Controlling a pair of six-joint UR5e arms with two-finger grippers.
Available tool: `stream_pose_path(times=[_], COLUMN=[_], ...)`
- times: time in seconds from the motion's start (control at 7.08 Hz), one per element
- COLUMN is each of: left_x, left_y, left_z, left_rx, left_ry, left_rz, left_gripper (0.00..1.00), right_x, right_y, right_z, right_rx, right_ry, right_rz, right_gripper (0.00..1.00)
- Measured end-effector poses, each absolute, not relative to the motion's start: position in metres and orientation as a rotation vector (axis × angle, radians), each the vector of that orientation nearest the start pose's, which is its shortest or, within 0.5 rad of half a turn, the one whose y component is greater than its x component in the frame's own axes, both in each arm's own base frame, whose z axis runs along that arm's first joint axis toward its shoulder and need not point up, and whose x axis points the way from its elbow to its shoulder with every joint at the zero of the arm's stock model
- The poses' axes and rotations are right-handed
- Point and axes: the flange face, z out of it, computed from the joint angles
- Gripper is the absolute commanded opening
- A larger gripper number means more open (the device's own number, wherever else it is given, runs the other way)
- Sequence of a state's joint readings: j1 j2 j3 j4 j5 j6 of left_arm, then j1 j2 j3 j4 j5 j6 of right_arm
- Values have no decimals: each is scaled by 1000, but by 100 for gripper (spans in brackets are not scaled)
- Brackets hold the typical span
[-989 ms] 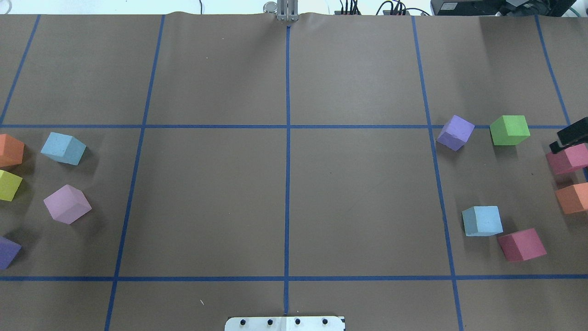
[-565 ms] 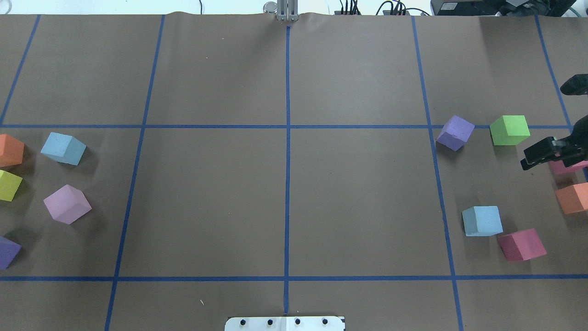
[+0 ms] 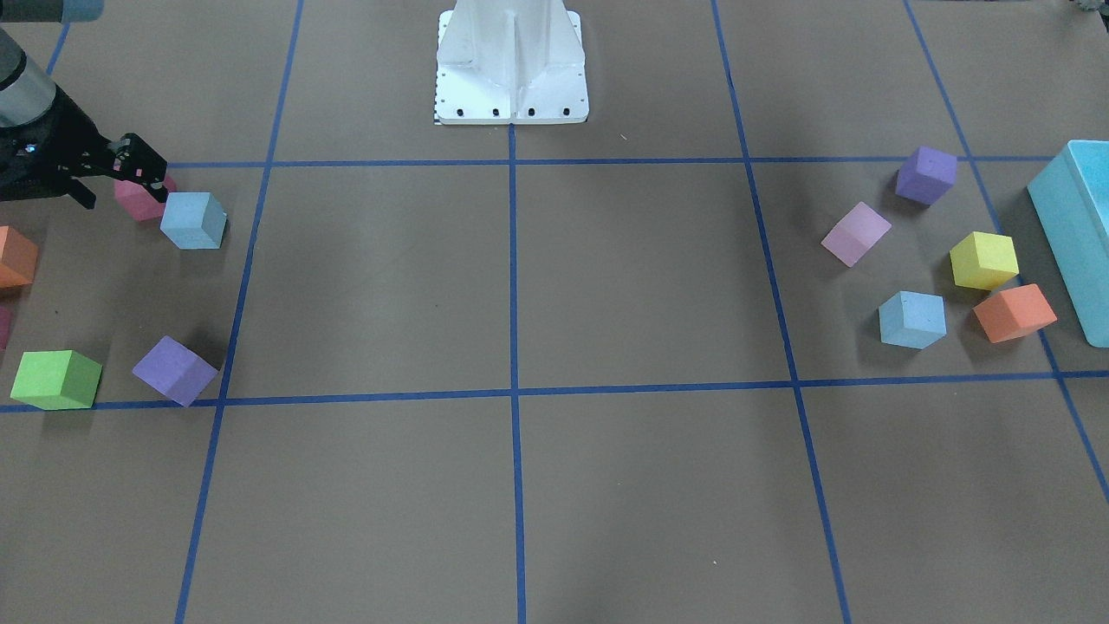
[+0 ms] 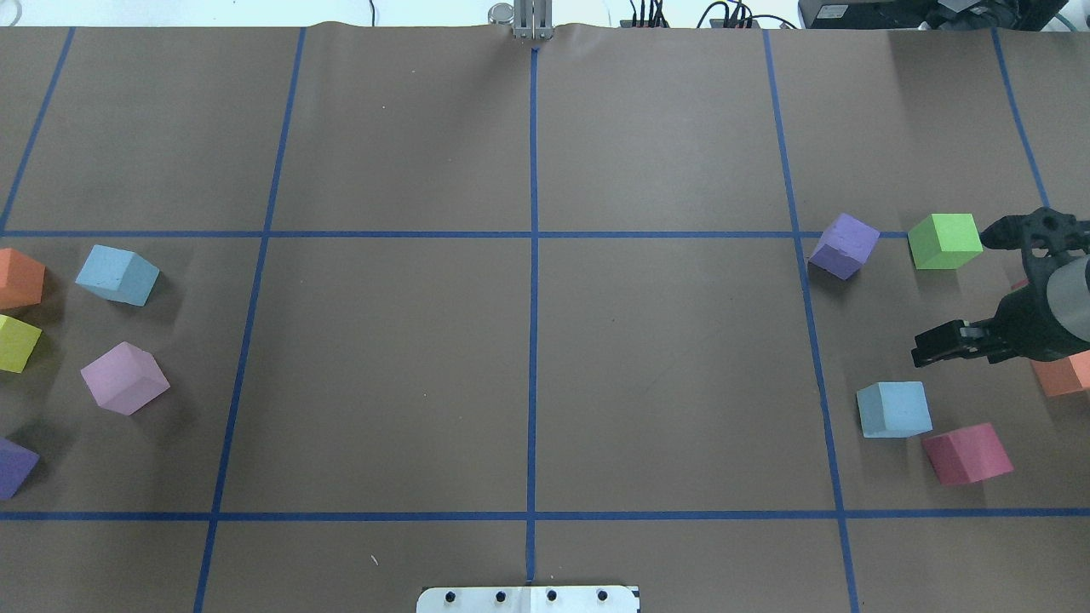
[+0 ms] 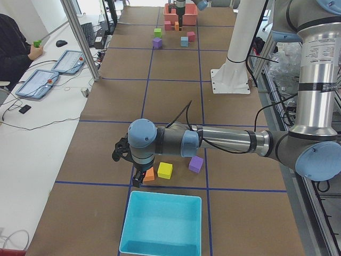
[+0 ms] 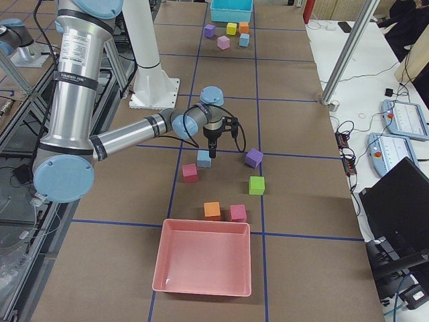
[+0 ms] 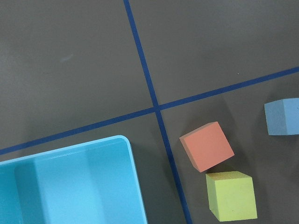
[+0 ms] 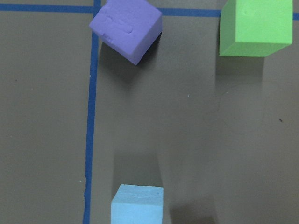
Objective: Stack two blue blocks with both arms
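One blue block (image 4: 894, 409) lies on the right side of the table, next to a crimson cube (image 4: 967, 454). It also shows in the front view (image 3: 192, 220) and at the bottom of the right wrist view (image 8: 138, 204). The other blue block (image 4: 117, 274) lies at the far left, also in the left wrist view (image 7: 282, 116). My right gripper (image 4: 952, 294) is open and empty, just beyond and right of the right blue block. My left gripper (image 5: 136, 176) shows only in the exterior left view, by the orange cube; it is open.
Purple (image 4: 843, 245), green (image 4: 943, 241) and orange (image 4: 1064, 373) cubes surround the right gripper. Orange (image 7: 207, 146), yellow (image 7: 231, 195), pink (image 4: 125, 377) and purple cubes lie by the left blue block. A turquoise bin (image 3: 1074, 225) and a pink bin (image 6: 201, 258) stand at the table ends.
My right gripper has come in from the right edge, moving left and nearer the right blue block, with its jaws spread wide. The blocks have not moved.
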State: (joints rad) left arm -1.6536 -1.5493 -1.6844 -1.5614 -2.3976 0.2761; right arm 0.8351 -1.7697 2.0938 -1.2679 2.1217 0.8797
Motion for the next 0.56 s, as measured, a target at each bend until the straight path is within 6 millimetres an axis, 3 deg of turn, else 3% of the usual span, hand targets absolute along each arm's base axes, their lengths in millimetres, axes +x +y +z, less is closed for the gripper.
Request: stream_pose_path(times=[0.56], left_x=[-100], left_y=[-478], left_z=[612], left_rx=[224], left_ry=[801], left_rz=[216], left_gripper=[98], right_x=[-250], right_y=[-350], right_z=[493], right_rx=[65], right_ry=[-814], right_rz=[-62], right_gripper=[100])
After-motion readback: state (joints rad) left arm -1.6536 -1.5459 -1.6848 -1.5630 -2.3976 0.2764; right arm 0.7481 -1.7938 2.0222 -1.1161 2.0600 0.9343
